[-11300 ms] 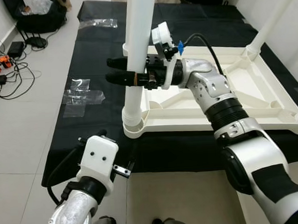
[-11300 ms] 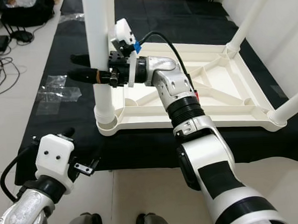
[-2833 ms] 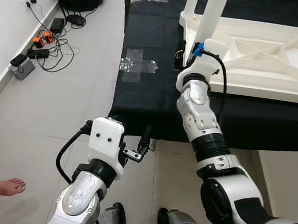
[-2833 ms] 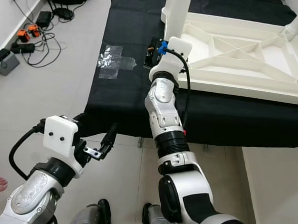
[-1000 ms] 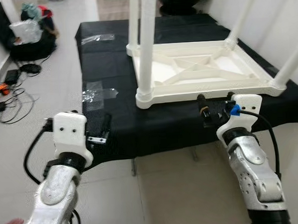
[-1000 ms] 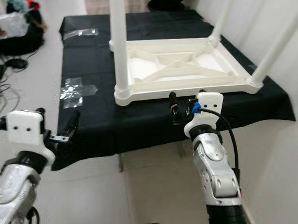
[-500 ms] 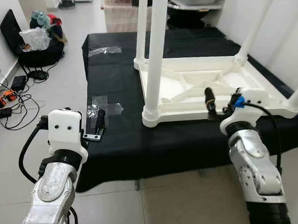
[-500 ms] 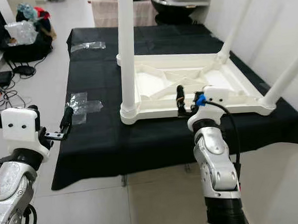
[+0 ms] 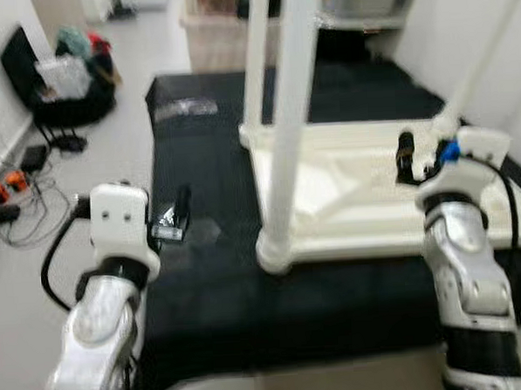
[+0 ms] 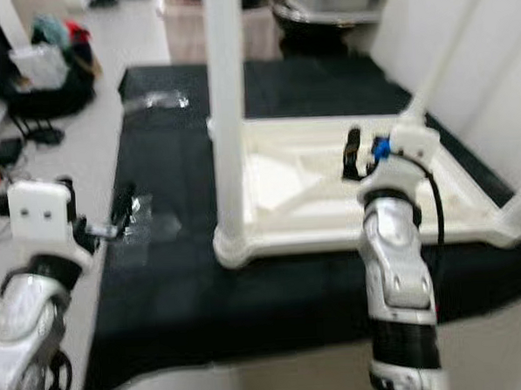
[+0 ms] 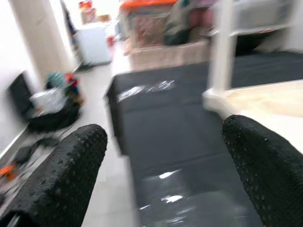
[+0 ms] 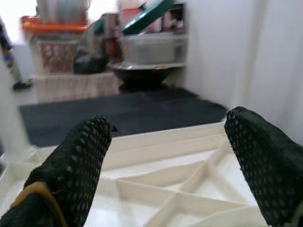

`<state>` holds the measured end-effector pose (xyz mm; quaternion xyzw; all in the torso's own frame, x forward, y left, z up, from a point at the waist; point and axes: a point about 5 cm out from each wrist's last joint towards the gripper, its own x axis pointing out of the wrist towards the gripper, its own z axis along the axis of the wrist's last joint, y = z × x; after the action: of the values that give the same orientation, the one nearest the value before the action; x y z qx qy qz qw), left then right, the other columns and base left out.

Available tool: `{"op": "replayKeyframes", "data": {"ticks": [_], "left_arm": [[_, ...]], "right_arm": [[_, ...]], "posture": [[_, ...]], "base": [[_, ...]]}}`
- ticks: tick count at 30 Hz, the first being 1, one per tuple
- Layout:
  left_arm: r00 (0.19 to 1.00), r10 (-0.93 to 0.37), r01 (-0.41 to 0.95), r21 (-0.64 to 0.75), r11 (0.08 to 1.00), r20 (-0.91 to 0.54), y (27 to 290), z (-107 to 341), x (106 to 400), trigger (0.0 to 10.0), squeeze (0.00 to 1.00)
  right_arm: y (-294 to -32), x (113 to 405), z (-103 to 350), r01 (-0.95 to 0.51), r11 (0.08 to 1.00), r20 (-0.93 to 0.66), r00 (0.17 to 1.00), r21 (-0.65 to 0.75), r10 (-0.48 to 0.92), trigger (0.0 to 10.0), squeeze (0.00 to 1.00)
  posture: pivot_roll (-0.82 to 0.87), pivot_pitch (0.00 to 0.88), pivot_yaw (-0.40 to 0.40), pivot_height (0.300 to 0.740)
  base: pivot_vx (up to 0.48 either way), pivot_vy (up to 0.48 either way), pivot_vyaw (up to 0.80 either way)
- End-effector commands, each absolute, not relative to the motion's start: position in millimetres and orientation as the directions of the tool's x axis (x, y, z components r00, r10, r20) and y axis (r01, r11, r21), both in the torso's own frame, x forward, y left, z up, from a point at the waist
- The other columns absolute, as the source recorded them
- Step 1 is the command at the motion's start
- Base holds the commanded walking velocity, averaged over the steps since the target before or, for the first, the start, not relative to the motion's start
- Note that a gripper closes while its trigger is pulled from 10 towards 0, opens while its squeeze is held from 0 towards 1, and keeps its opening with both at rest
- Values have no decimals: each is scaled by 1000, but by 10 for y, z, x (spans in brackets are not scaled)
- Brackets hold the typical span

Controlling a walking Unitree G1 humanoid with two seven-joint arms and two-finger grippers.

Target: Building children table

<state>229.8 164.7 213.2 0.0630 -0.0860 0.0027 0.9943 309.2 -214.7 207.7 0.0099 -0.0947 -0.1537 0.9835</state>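
**Upturned Table Awaits, Both Grippers Empty**

Here, the white children's table (image 9: 374, 189) lies upside down on a black mat (image 9: 213, 285), its legs pointing straight up. The nearest leg (image 9: 285, 132) stands at the near-left corner, its long axis vertical, between the two raised arms. The right gripper (image 12: 165, 156) hovers over the near edge of the ribbed underside, fingers spread wide and holding nothing; the table frame lies directly ahead of and below its fingertips. The left gripper (image 11: 161, 179) hangs over the mat beside the table, also spread wide and empty, with a corner of the frame ahead of it on the table's side. Judged from the head views, neither gripper is near the leg. The head views are blurred.
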Motion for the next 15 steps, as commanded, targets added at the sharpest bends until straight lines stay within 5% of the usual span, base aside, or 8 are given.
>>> {"op": "replayKeyframes", "data": {"ticks": [1,9,15], "left_arm": [[986,-16,-3,115,993,165,1618,2126,2290,10000,0],[989,-59,45,107,993,132,1535,2051,2243,10000,0],[990,-125,119,96,988,60,1437,1860,2156,10000,0]], "right_arm": [[-2261,3072,2014,351,936,149,924,37,-353,10000,0],[-2336,3238,1858,442,894,-32,895,-78,-445,10000,0],[-2468,3391,1981,145,989,14,989,12,-145,10000,0]], "posture": [[60,76,-71,740],[58,79,-69,740],[59,82,-77,740]], "base": [[0,0,0],[0,0,0],[0,0,0]]}}
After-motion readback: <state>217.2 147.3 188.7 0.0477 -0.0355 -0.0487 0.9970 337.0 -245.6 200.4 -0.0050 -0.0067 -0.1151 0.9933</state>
